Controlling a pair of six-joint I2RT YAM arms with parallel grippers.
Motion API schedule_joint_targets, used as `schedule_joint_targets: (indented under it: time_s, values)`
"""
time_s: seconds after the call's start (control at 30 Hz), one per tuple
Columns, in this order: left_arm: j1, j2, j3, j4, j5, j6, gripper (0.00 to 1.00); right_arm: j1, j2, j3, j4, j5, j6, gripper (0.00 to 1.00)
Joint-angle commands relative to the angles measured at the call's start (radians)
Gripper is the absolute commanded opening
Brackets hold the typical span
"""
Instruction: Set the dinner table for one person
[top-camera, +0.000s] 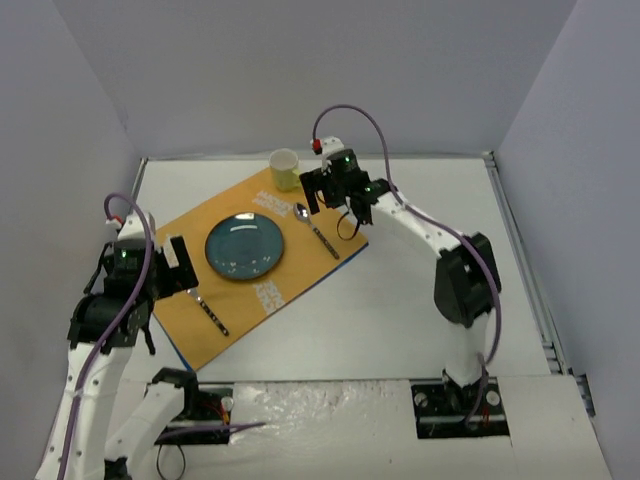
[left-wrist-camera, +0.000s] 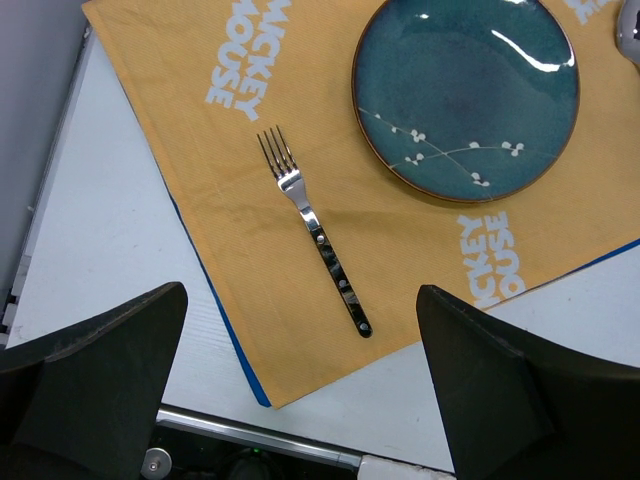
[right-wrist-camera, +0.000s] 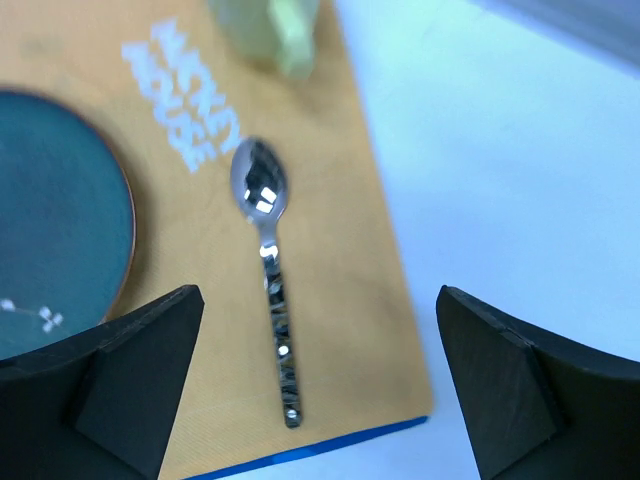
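Note:
On the white dinner table (top-camera: 420, 230) lies an orange placemat (top-camera: 235, 305) with white lettering. A dark teal plate (top-camera: 245, 246) (left-wrist-camera: 465, 95) rests at its middle. To the plate's left lies a fork (top-camera: 208, 311) (left-wrist-camera: 315, 232), to its right a spoon (top-camera: 317, 229) (right-wrist-camera: 268, 270). A pale yellow cup (top-camera: 284, 168) (right-wrist-camera: 270, 28) stands at the mat's far corner. My left gripper (top-camera: 178, 262) (left-wrist-camera: 300, 385) hangs open above the fork's tine end, holding nothing. Above the spoon my right gripper (top-camera: 330, 190) (right-wrist-camera: 320, 380) is open and empty.
Grey walls close in the table at the back and both sides. Metal edge strips (top-camera: 520, 250) run along the table's right side. The arm bases (top-camera: 330, 410) sit at the near edge.

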Motion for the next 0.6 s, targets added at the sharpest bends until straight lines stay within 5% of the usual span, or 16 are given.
schedule_joint_targets:
  time_s: [0.0,0.57]
  values:
    - [-0.003,-0.019,0.081,-0.020,-0.012,0.023,0.97,-0.040,-0.241,-0.043,0.109,0.193,0.033,1.00]
    - [-0.041,-0.095,0.219,-0.137,-0.025,0.099,0.97,-0.163,-0.996,-0.414,0.118,0.495,0.055,1.00]
